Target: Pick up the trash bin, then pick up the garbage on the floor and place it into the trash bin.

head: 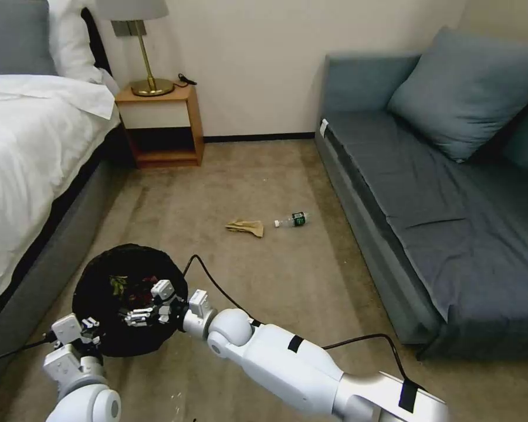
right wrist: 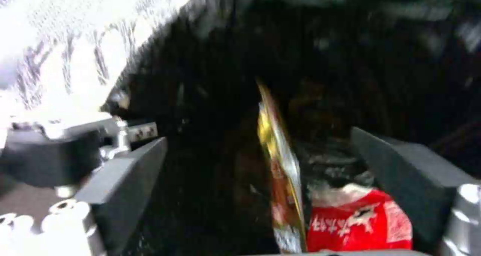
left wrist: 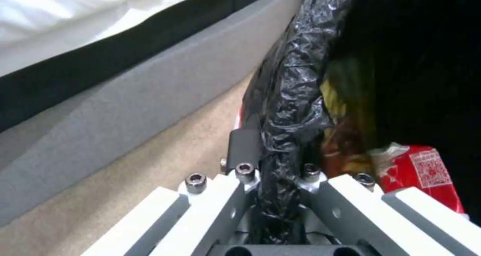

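Nearest to us, our left gripper [head: 91, 328] is clenched on the black-lined rim of the one trash bin [head: 100, 281], which sits beside the bed [head: 23, 158]. Our right gripper [head: 144, 312] hangs over the bin mouth with its fingers [right wrist: 125, 184] spread apart, and inside lie two pieces, one gold-brown snack wrapper [right wrist: 280, 165] and one red-and-white wrapper [right wrist: 358, 222]. Farther out on the carpet [head: 264, 176], between bed and sofa [head: 428, 205], two pieces lie near each other: one tan crumpled paper [head: 246, 227] and one small clear bottle [head: 293, 220].
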